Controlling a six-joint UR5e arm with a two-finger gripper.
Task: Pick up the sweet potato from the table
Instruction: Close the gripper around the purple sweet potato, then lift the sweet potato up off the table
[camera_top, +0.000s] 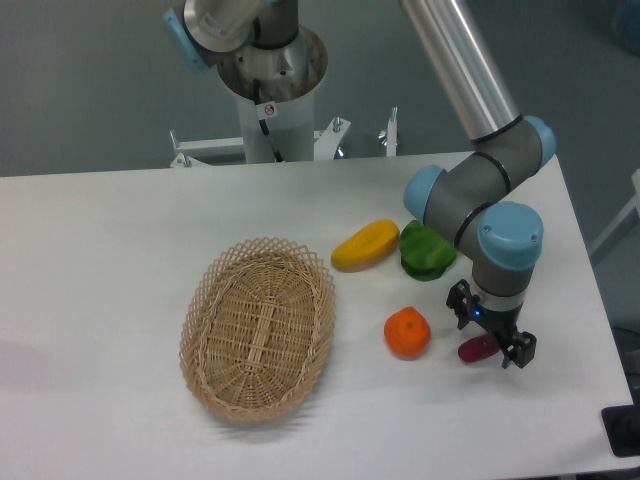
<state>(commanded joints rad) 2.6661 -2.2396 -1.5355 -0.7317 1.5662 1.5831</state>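
Observation:
The sweet potato (476, 349) is a small dark magenta tuber lying on the white table (120, 240) at the right, just right of the round orange. My gripper (490, 338) points down right over it, with a black finger on each side of the tuber. The jaws look open around it, and the tuber still rests on the table. Its far end is hidden behind the fingers.
A round orange (407, 332) sits just left of the gripper. A yellow-orange oblong fruit (365, 245) and a green pepper (427, 251) lie behind. A wicker basket (258, 327) stands at centre left. The table's right edge is close to the gripper.

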